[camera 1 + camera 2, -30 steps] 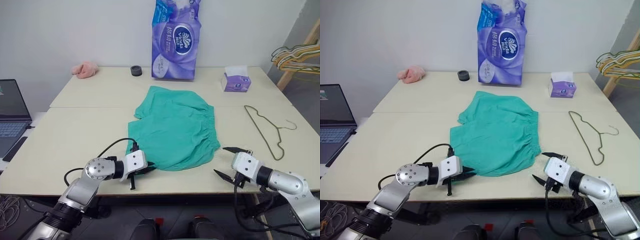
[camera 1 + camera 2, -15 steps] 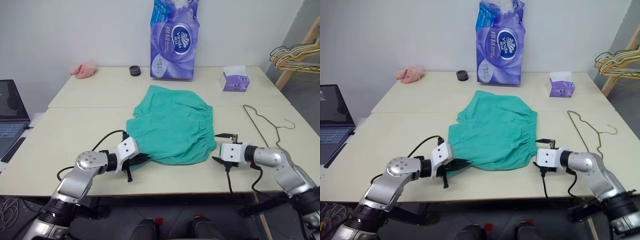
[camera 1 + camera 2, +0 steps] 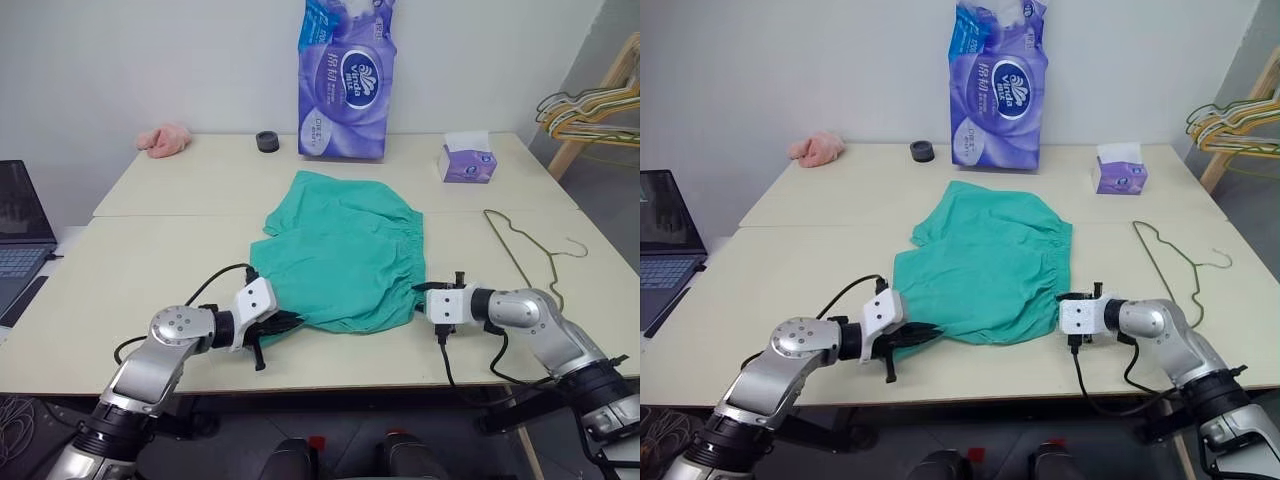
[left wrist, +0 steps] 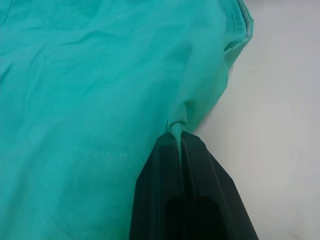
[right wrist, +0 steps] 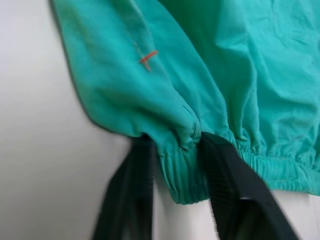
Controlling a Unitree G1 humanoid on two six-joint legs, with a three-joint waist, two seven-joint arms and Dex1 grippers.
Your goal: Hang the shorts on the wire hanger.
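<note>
Since a second ago your right gripper [image 3: 418,296] has come in from the table's near right edge to the right end of the shorts' [image 3: 340,252] waistband, and its fingers have narrowed from wide apart to closing around the cloth. The left gripper [image 3: 296,321] stays pinched on the shorts' near left corner, with the cloth pulled slightly toward it.

In the left eye view, the shorts lie flat at the middle of the table [image 3: 130,270]. The hanger [image 3: 525,258] lies flat to the right of the shorts, well apart from them. Behind the shorts stands a purple pack [image 3: 342,82]. A tissue box [image 3: 466,161] sits behind and to the right of the shorts. A black ring [image 3: 266,141] and a pink cloth [image 3: 164,138] lie behind and to the left. A laptop [image 3: 20,225] is far left of the shorts.

The right eye view shows the same layout, with both grippers at the shorts' near edge.

In the left wrist view, the black fingers [image 4: 165,200] are pressed together with a small fold of the shorts caught between their tips.

In the right wrist view, the two fingers [image 5: 225,175] stand on either side of the bunched waistband, one to each side of the fold, and touch it.
</note>
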